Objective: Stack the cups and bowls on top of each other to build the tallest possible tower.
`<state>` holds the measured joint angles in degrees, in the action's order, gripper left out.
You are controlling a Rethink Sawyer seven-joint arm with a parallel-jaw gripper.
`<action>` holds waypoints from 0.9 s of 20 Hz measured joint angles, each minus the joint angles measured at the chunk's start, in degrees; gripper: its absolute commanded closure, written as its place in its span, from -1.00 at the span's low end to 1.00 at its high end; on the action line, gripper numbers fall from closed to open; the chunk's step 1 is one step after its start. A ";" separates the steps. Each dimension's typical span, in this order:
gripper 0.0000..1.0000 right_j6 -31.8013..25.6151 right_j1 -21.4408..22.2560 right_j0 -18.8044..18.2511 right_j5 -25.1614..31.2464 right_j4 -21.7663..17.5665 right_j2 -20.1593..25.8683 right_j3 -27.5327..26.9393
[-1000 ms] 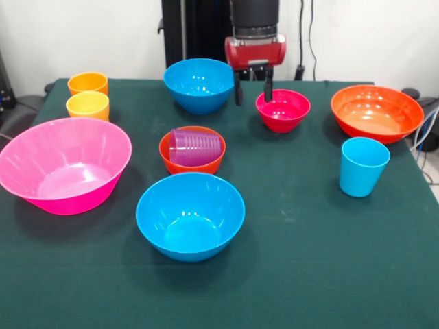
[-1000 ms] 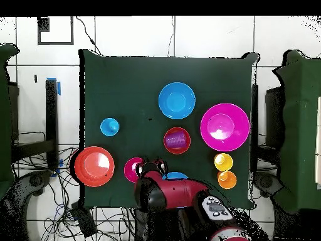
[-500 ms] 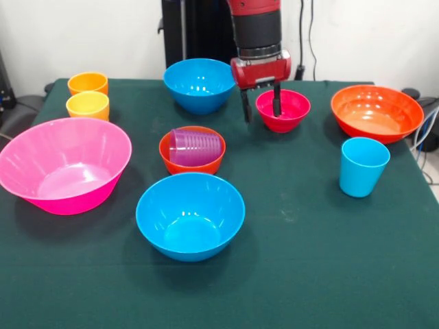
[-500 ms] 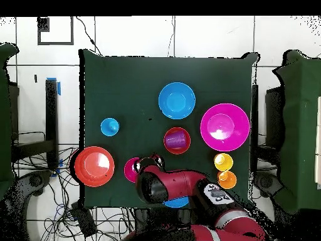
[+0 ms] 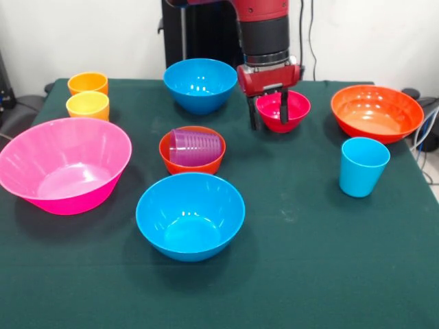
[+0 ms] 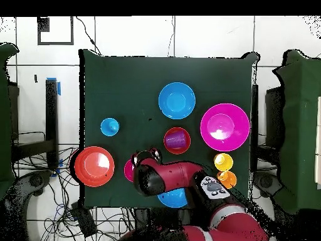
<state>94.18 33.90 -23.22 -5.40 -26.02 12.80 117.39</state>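
Observation:
My gripper is open and low beside the small magenta-red bowl. One finger is outside the bowl's left rim, the other in front of the bowl. In the overhead view my arm covers most of this bowl. The ribbed purple cup lies in the small orange bowl. One blue bowl is at the back, the other at the front. The big pink bowl is at the left, the wide orange bowl at the right. The orange cup, yellow cup and light blue cup stand alone.
The green table carries everything; its back edge runs just behind the far blue bowl. In the overhead view the arm also covers part of the blue bowl nearest the base. Cables lie on the floor around the table.
The gripper has come down and moved right in the front view, from the left of the magenta-red bowl to just in front of its left part. The bowls and cups have not moved.

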 measured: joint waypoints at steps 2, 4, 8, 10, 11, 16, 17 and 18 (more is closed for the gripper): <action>-1.00 0.00 0.51 0.57 0.00 -0.01 -0.01 -0.05; -1.00 0.00 1.14 1.38 0.00 -0.01 -0.01 -0.07; -1.00 0.00 2.30 3.20 0.00 -0.01 -0.09 -0.09; -1.00 0.00 2.65 3.86 0.00 -0.02 -0.10 -0.08; -1.00 0.00 2.88 4.14 0.01 -0.02 -0.09 -0.07; -1.00 0.00 3.86 4.84 0.04 -0.02 -0.10 -0.07; -1.00 0.00 4.10 4.89 0.19 -0.02 -0.08 -0.08; -1.00 0.00 4.30 4.88 0.42 -0.02 -0.08 -0.09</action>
<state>94.18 38.21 -18.34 -4.98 -26.04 12.72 117.30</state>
